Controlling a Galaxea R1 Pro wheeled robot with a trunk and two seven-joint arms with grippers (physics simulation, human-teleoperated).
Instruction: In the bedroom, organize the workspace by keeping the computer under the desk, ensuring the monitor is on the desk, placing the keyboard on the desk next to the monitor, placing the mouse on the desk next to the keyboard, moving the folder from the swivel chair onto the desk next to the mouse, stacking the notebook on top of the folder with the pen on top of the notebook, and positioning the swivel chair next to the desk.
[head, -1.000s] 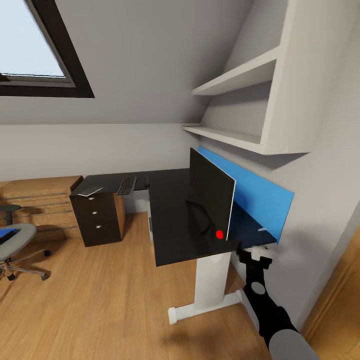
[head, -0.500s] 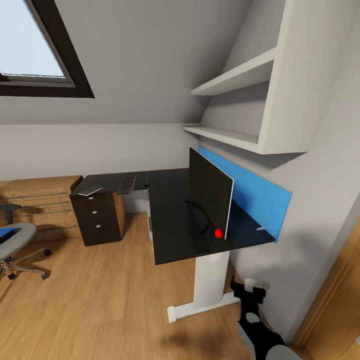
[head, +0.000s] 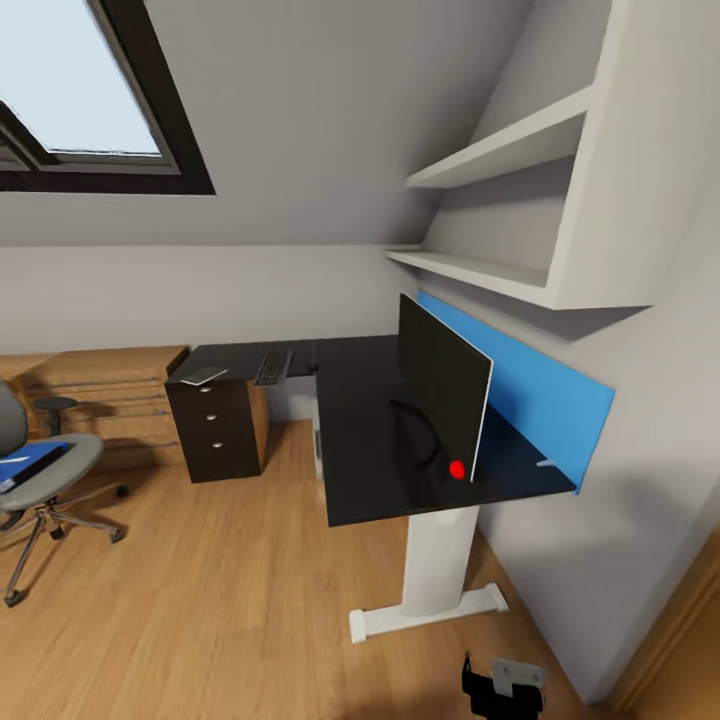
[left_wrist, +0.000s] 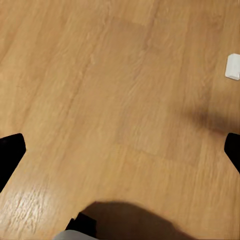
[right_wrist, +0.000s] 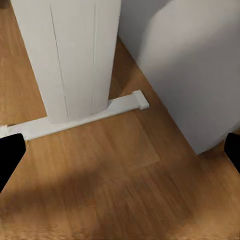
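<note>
Head view is showing the wide black monitor (head: 443, 400) standing on the glossy black L-shaped desk (head: 365, 450), the slim dark keyboard (head: 272, 367) lying at its far end; both wrist views are showing black fingertips spread wide over wooden floor (left_wrist: 120, 100)

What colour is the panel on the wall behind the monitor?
Bright blue. The panel runs along the wall behind the monitor, clearest in the head view.

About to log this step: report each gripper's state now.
Left gripper: open, holding nothing, above bare wooden floor.
Right gripper: open, holding nothing, facing the white desk leg.
</note>
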